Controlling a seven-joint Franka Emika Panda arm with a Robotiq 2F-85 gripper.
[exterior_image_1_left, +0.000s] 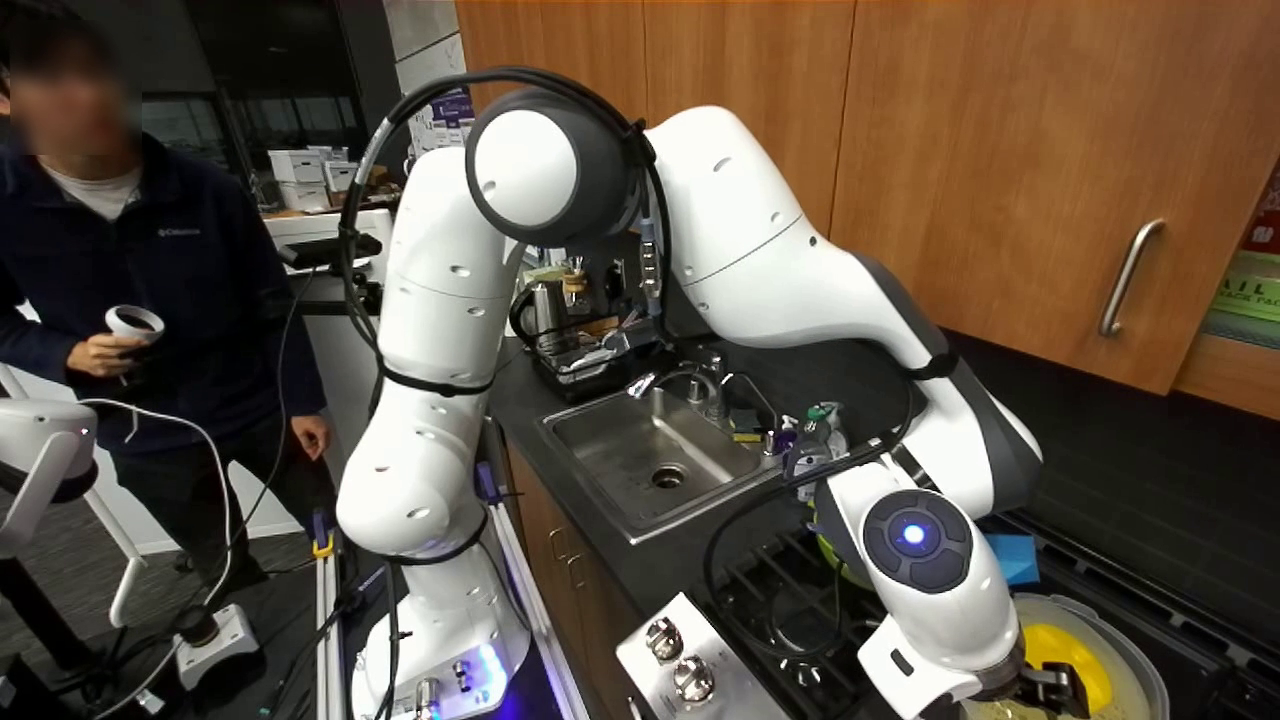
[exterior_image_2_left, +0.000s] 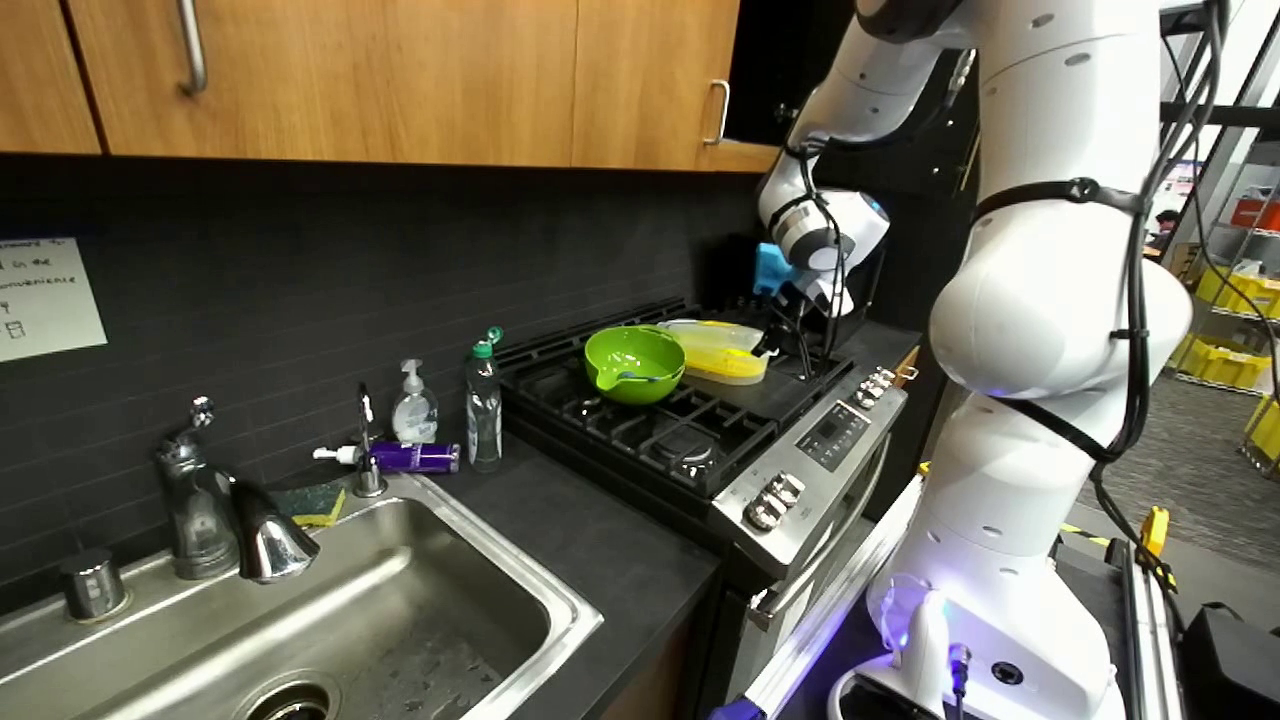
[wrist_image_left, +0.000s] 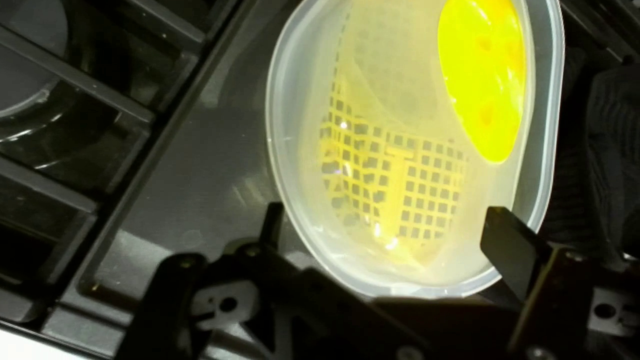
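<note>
Container (wrist_image_left: 300, 125), yellow mesh (wrist_image_left: 395, 195) inside; in wrist view, near rim shows between spread jaws. Green bowl (exterior_image_2_left: 625, 347) farther off.

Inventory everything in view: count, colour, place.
Gas range: 1, black and steel, beside counter
Plastic tub: 1, translucent with yellow mesh, on range
Mixing bowl: 1, green, on range
Unidentified object: 1, blue, partly behind robot arm
Squeeze bottle: 1, clear, green cap, beside range
Sink: 1, steel, in counter
Faucet: 1, chrome, behind sink
Sponge: 1, green and yellow, behind sink
Pump bottles: 2, clear and purple, beside sink
Kettle: 1, steel, near sink
Note: 1, white, on wall
Cabinets: several, brown, above counter
Bins: several, yellow, background
Person: 1, dark jacket, beside arm
VR controller: 1, white, in person's hand
Robot arm: 1, white, over range
Jaws: one pair, black, open at tub's end
</note>
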